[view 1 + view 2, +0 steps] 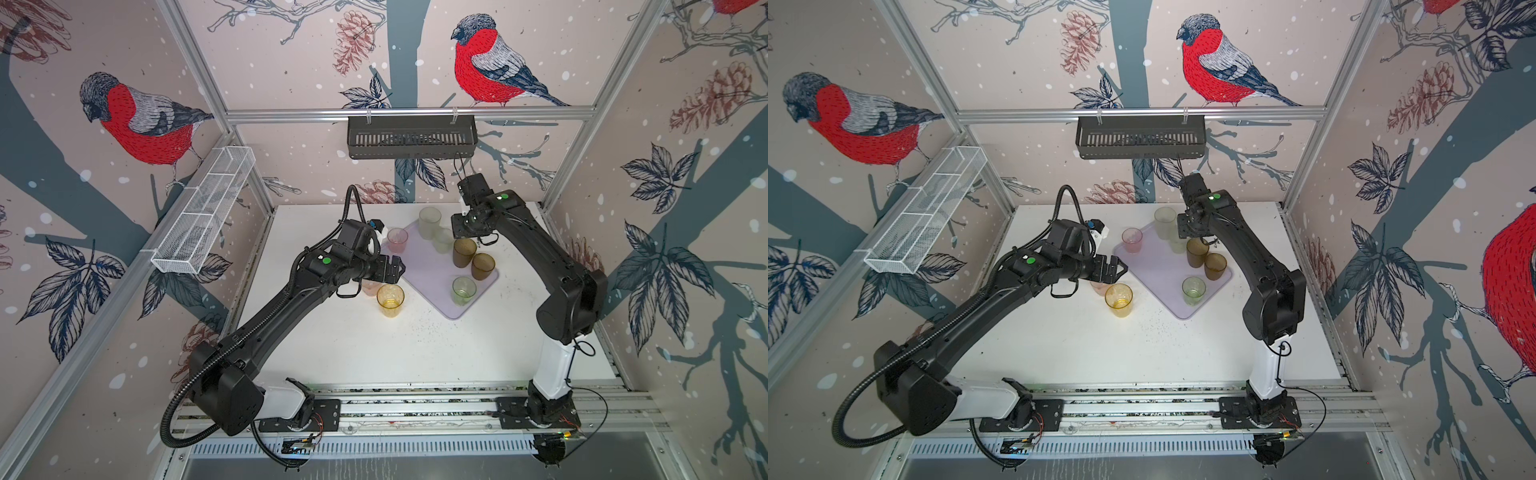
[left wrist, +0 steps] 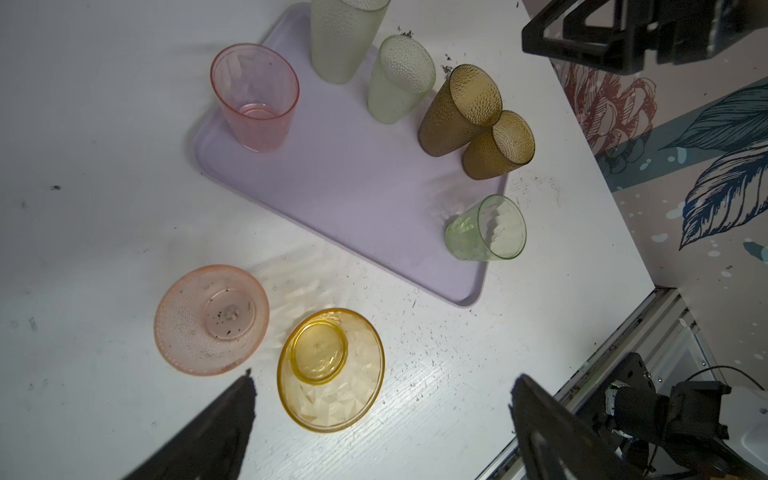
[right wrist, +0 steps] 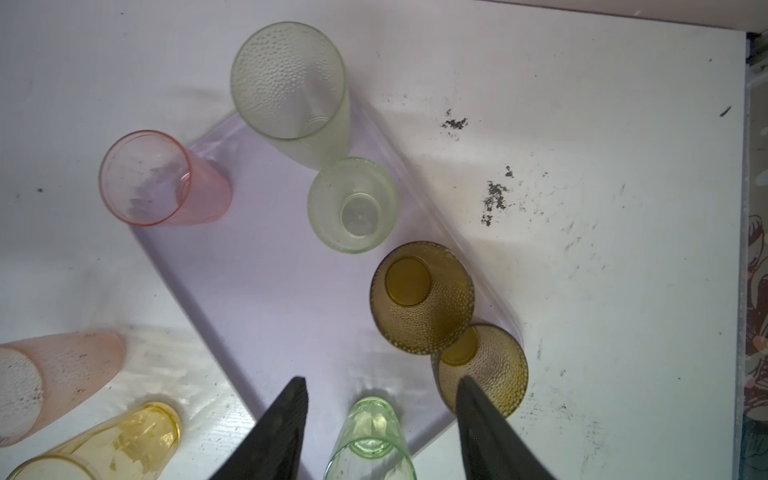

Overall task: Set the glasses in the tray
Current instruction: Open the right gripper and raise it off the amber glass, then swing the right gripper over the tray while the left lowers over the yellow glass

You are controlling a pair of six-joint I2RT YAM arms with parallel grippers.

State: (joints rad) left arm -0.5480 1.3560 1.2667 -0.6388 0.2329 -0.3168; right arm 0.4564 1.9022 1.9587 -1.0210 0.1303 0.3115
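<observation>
Left jaws wide and empty over the two glasses not yet off the table [image 1: 374, 345]; right jaws partly open, holding nothing, above the tray [image 1: 428, 270]. Six of eight are in.

In both top views the yellow glass [image 1: 390, 300] stands nearest, left of centre, just off the tray's lower-left edge. The dotted pink glass [image 2: 211, 320] is just beside it, half hidden under the left wrist. Farther up, on the tray, stand the green glass [image 1: 464, 290], the brown pair [image 1: 473, 258], the frosted pair [image 1: 432, 228] and, at upper left, the smooth pink glass [image 1: 397, 240]. The step in hand looks like picking a seventh glass. The left jaws need to drop around the yellow one without nudging its pink neighbour, then carry it to the tray's bare middle.
</observation>
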